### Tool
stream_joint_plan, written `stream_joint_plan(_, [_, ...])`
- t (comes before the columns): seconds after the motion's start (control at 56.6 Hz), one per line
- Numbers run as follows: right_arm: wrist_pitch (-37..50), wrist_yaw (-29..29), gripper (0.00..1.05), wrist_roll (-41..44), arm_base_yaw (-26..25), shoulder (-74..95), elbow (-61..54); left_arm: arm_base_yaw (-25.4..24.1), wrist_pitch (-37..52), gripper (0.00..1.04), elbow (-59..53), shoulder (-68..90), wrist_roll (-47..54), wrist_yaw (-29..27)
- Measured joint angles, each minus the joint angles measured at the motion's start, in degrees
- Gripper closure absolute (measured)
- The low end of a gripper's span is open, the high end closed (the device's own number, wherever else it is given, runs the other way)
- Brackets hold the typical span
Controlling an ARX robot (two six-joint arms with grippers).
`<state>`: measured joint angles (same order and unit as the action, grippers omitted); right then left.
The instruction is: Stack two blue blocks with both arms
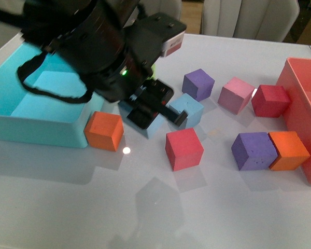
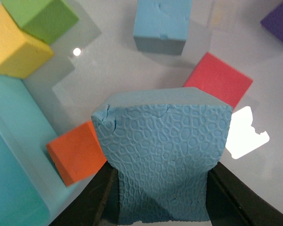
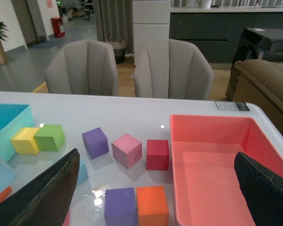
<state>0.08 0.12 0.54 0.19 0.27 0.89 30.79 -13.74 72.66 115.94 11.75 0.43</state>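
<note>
A matte sky-blue foam cube is clamped between the black jaws of the left gripper, its pitted face pinched inward where they press. The second sky-blue foam cube stands on the bench just beyond the gripper's tips, apart from the held one. Flanking the gripper are a red foam cube and an orange foam cube, the orange one against the large turquoise bin. The right gripper hangs spread wide, grasping nothing, above the glossy white bench near a coral-pink tray. Grey armchairs stand beyond.
</note>
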Motion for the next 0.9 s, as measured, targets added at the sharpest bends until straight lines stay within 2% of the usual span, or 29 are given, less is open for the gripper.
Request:
stream_joint_plan(0.23, [0.0, 0.0, 0.09, 0.0, 0.0, 0.0, 0.0, 1.0, -8.6, 0.66, 19.4, 13.0, 3.2, 0.9])
stream_joint_plan(0.442, [0.0, 0.0, 0.09, 0.0, 0.0, 0.0, 0.0, 1.6, -14.3, 0.66, 31.6, 21.6, 5.8, 0.7])
stream_joint_plan(0.725, [0.0, 0.0, 0.09, 0.0, 0.0, 0.0, 0.0, 1.7, -19.0, 0.67, 43.4, 28.4, 7.3, 1.2])
stream_joint_plan(0.902, [0.0, 0.0, 0.09, 0.0, 0.0, 0.0, 0.0, 1.6, -20.1, 0.68, 45.6, 30.1, 8.0, 1.6])
